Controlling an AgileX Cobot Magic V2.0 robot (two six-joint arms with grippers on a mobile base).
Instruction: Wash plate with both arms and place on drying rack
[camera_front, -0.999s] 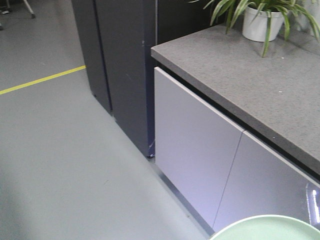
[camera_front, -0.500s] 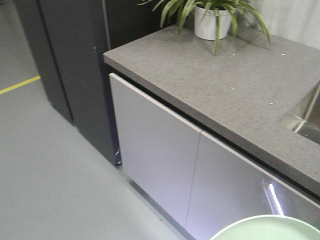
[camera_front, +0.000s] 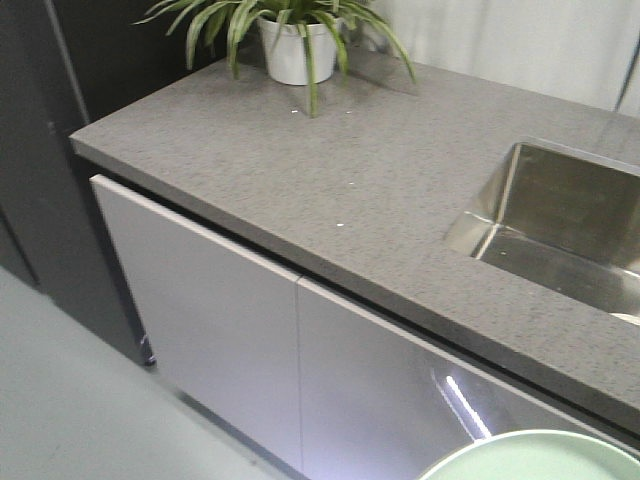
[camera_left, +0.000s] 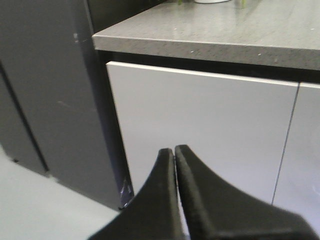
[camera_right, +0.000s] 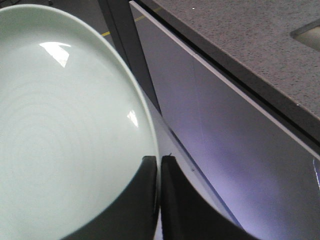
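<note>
Mint-green plate (camera_right: 65, 125) held at its rim, sink up and to the right

Pinched at its near edge, the plate sits in the right gripper (camera_right: 159, 165): the two dark fingers are drawn almost together, with only a thin slit between them, and the rim runs into that slit. From the jaws the plate spreads away to the left in the right wrist view, its glossy face turned up and catching the ceiling lights. Being round, it has no long axis to line up; what matters is that its whole weight hangs out to one side of a single edge grip.

The left gripper (camera_left: 174, 152) has its fingers pressed together on nothing and points at the pale cabinet door (camera_left: 200, 125) under the grey stone countertop (camera_front: 330, 180).

In the front view the plate shows only as a sliver at the bottom edge, below the counter's lip. The steel sink (camera_front: 560, 190) lies ahead and to the right of it, sunk into the countertop, so I judge the carry must go up over the counter edge and then rightward. The right arm alone has the plate, while the left hangs free beside it. A potted plant (camera_front: 290, 40) stands at the far left of the counter, well apart from that path. No drying rack is in view, and washing has not begun
</note>
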